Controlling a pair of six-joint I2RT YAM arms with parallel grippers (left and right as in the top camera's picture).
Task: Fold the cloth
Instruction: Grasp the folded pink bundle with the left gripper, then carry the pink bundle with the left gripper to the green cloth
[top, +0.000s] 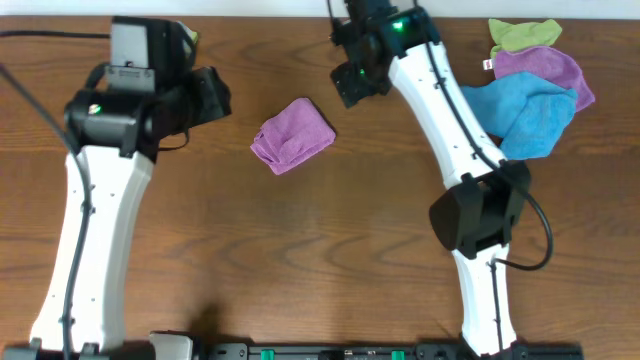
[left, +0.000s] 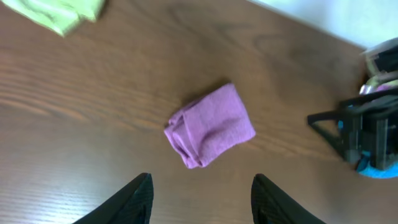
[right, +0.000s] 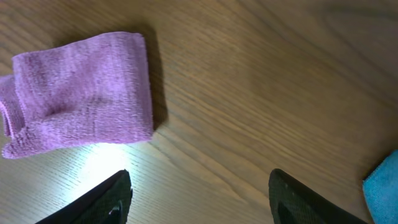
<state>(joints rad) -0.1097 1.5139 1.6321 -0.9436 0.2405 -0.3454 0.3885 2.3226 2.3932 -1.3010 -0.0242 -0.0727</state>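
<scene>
the purple cloth (top: 292, 135) lies on the desk (top: 300, 250) as a small folded bundle, its layered edges showing at one end. nothing holds it. my left claw (top: 207, 95) hangs near one side of the purple cloth and my right claw (top: 352, 85) near the opposite side, so it sits between them, touching neither. in the left wrist view my fingers (left: 140, 199) stand wide apart with only bare desk between them, the purple cloth ahead of the tips. my right claw is spread just as wide, gripping nothing, and the purple cloth lies just off one finger (right: 106, 202). past my right claw, well apart from the purple cloth, a blue cloth (top: 525, 110), a rounded lilac cloth (top: 545, 68) and a green cloth (top: 525, 35) lie heaped together.
</scene>
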